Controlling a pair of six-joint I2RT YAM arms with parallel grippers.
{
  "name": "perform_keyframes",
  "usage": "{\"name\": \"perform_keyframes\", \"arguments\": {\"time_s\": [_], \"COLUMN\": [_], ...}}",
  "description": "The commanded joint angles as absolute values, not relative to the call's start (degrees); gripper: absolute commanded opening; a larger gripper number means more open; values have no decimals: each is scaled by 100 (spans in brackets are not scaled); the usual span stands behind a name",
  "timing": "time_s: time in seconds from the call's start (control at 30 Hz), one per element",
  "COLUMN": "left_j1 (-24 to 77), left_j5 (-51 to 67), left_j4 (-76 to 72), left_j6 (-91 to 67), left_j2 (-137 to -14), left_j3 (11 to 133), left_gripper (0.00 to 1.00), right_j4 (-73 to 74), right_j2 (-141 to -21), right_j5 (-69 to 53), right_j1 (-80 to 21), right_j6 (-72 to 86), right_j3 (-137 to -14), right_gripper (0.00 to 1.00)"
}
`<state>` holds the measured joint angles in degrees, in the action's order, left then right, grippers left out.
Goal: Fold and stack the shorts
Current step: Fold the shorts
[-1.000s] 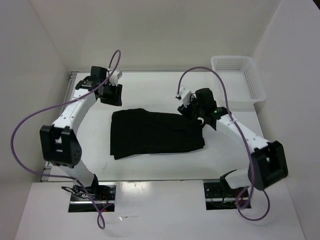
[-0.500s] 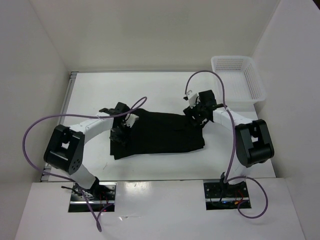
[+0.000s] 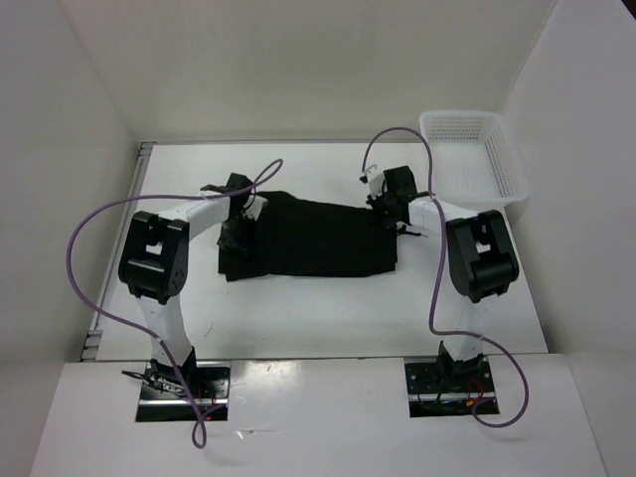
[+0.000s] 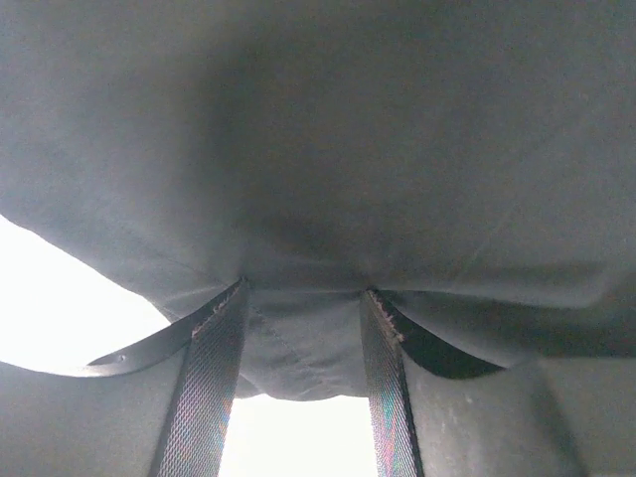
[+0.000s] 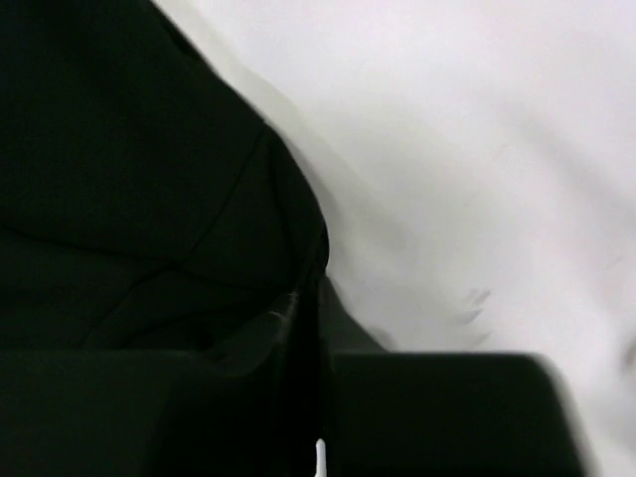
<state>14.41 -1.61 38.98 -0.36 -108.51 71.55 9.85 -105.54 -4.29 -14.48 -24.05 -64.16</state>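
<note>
The black shorts (image 3: 308,238) lie spread across the middle of the white table, and the near edge looks doubled over. My left gripper (image 3: 238,214) is at their left edge, nearer the near corner. In the left wrist view the grey-looking fabric (image 4: 318,149) drapes over and bunches between its two fingers (image 4: 209,388), and the left gripper (image 4: 303,290) is half open around the cloth. My right gripper (image 3: 390,204) is at the far right corner. The right wrist view shows the black fabric (image 5: 119,149) pinched in the right gripper (image 5: 323,383). The drawstring and waistband mark are hidden.
A white mesh basket (image 3: 472,157) stands at the back right corner of the table (image 3: 328,308). White walls close in the left, back and right sides. Purple cables loop above both arms.
My left arm swung in from the far left onto the shorts' left edge, then moved back. The shorts' near edge shifted away from me and the right gripper moved slightly farther back.
</note>
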Motion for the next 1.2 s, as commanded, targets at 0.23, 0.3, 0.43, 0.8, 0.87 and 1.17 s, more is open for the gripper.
{"name": "perform_keyframes", "arguments": {"time_s": [0.23, 0.3, 0.43, 0.8, 0.87, 1.17], "left_j1": [1002, 1054, 1107, 1160, 1212, 1266], "left_j5": [-404, -326, -526, -2126, -2442, -2427], "left_j4": [3014, 3171, 3462, 1724, 1293, 1230], "left_j6": [0, 0, 0, 0, 0, 0], "left_j2": [-11138, -10812, -10153, -10563, -10564, -10564], "left_j3": [8403, 8263, 7448, 6293, 6293, 6197], "left_gripper": [57, 57, 58, 58, 58, 58], "right_j4": [772, 922, 1868, 2856, 2856, 3033], "right_j2": [-11541, -11313, -10392, -9493, -9492, -9439], "right_j5": [132, -131, -904, -819, -765, -712], "right_j1": [-1485, -1485, -1686, -2461, -2461, -2461], "right_j6": [-2434, -2435, -3309, -5018, -5132, -5748], "right_j3": [-8938, -8938, -8335, -6838, -6768, -6338], "right_gripper": [84, 86, 77, 60, 60, 66]}}
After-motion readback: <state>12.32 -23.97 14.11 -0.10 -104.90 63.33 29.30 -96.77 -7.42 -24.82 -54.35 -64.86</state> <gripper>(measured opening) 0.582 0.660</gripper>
